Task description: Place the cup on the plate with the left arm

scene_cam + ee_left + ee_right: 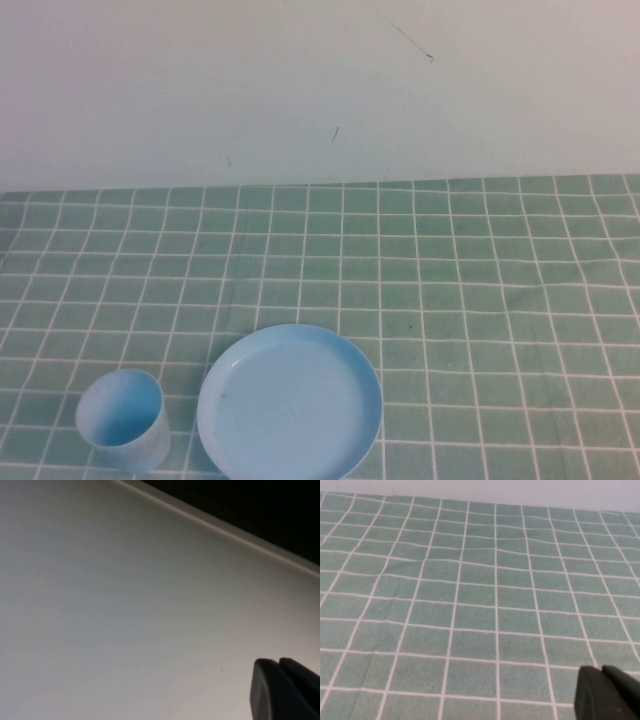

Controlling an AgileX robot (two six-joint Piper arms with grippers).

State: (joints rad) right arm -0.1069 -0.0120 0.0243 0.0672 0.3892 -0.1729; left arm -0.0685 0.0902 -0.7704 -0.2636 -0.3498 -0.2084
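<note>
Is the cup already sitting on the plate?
No, the cup stands upright on the tablecloth beside the plate, to its left.

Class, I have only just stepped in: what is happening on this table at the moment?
Nothing is being handled yet. The cup stands upright on the green checked tablecloth, just to the robot's left of the plate, which is empty. Neither arm appears in the high view. The left gripper shows only as a dark tip in its wrist view, facing a pale wall. The right gripper shows likewise over bare cloth, away from both things. The cup has not yet been picked up.
</note>
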